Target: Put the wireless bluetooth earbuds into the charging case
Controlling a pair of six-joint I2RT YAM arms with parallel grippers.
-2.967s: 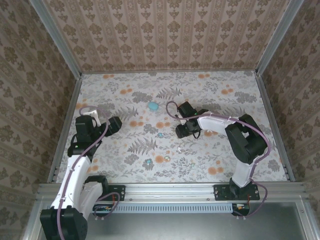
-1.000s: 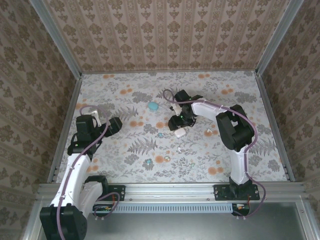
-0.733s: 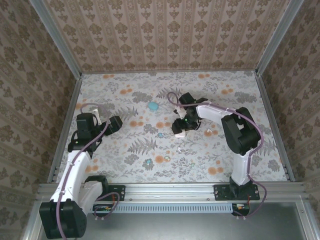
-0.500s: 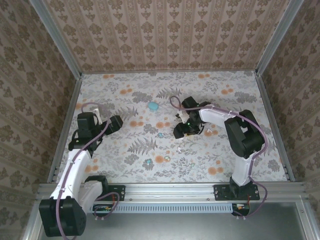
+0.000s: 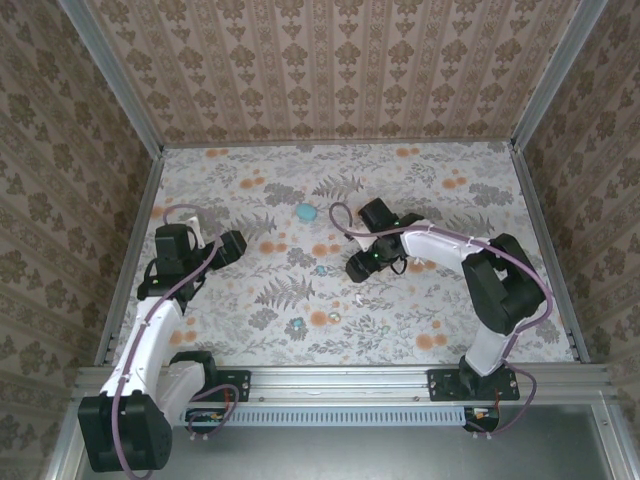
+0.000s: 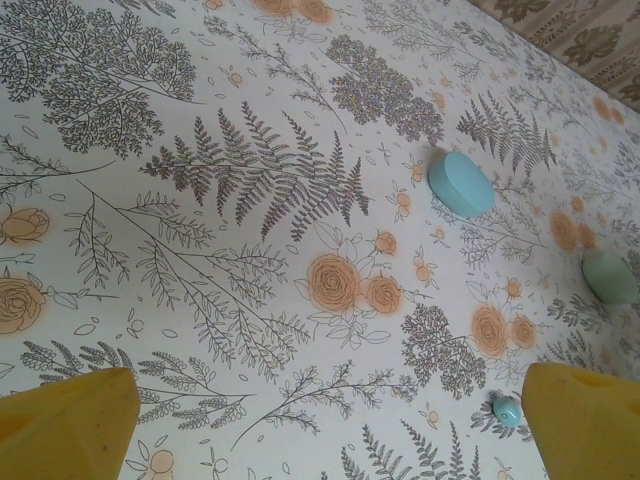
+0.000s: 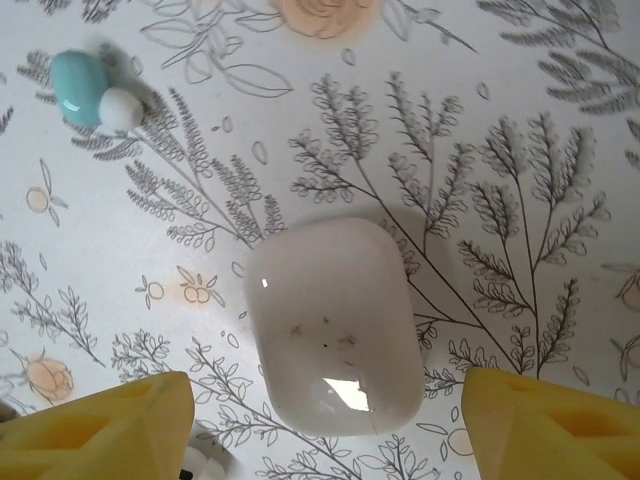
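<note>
Pale pink charging case (image 7: pixel 335 325) lying flat between the parted fingers of the right gripper (image 7: pixel 325 420), seemingly clear of both; left gripper (image 6: pixel 325 425) wide open, empty.

Robot test cell, wallpapered walls (image 5: pixel 340 70), aluminium frame (image 5: pixel 340 381)

Pale case (image 7: pixel 333 325) before right gripper (image 7: pixel 322 425), gaps beside

Your overhead camera looks down from behind the arm bases over the floral-printed table (image 5: pixel 400 320). Your left wrist camera looks low and slantwise across it, sharing the round teal plastic case (image 6: pixel 461 183) (image 5: pixel 306 212) with the overhead. Your right wrist camera faces straight down, close above a pale pink rounded plastic case (image 7: pixel 335 325).
</note>
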